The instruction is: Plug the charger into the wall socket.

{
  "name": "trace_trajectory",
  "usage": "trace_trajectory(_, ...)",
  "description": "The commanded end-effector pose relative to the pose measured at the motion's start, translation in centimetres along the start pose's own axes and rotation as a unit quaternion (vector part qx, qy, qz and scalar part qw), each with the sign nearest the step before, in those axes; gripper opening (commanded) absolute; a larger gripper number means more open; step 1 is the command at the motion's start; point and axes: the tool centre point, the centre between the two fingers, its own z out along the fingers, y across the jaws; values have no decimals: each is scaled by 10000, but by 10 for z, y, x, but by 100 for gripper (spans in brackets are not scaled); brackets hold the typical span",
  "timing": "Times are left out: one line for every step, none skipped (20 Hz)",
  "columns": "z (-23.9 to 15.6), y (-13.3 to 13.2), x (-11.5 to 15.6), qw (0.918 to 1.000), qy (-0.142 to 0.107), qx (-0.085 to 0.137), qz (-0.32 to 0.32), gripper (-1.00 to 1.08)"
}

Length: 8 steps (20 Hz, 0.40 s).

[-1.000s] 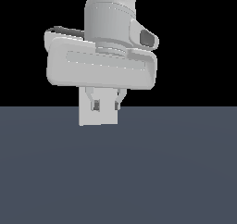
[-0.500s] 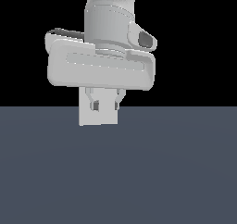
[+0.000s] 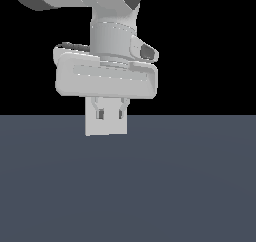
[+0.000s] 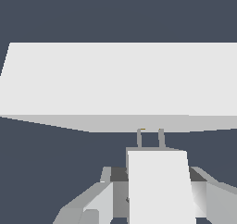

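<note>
hand (image 3: 110, 107), apparently before wall socket (image 3: 106, 127)

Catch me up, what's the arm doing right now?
The white robot gripper holds the small white rectangular charger block between its fingers, right up against the flat white square wall socket plate. In the wrist view, the charger's two grey prongs reach the plate's face; how deep they sit cannot be told.

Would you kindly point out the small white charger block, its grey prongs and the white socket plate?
Small white charger block (image 4: 157, 186), wrist view, top face.
Grey prongs (image 4: 161, 138), wrist view, one prong's shaft.
White socket plate (image 4: 120, 79), wrist view, broad face.
</note>
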Motion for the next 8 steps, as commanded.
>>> trace_trajectory(2,0,7,10000,1,-1,0,-100)
trace_trajectory(2,0,9,10000,1,-1,0,-100)
trace_trajectory(3,0,10,10000,1,-1,0,-100)
trace_trajectory(3,0,12,10000,1,-1,0,-100)
trace_trajectory(3,0,12,10000,2,1,3,-100)
trace_trajectory(3,0,12,10000,2,1,3,-100)
trace_trajectory(3,0,12,10000,3,4,4,-100)
trace_trajectory(3,0,12,10000,3,4,4,-100)
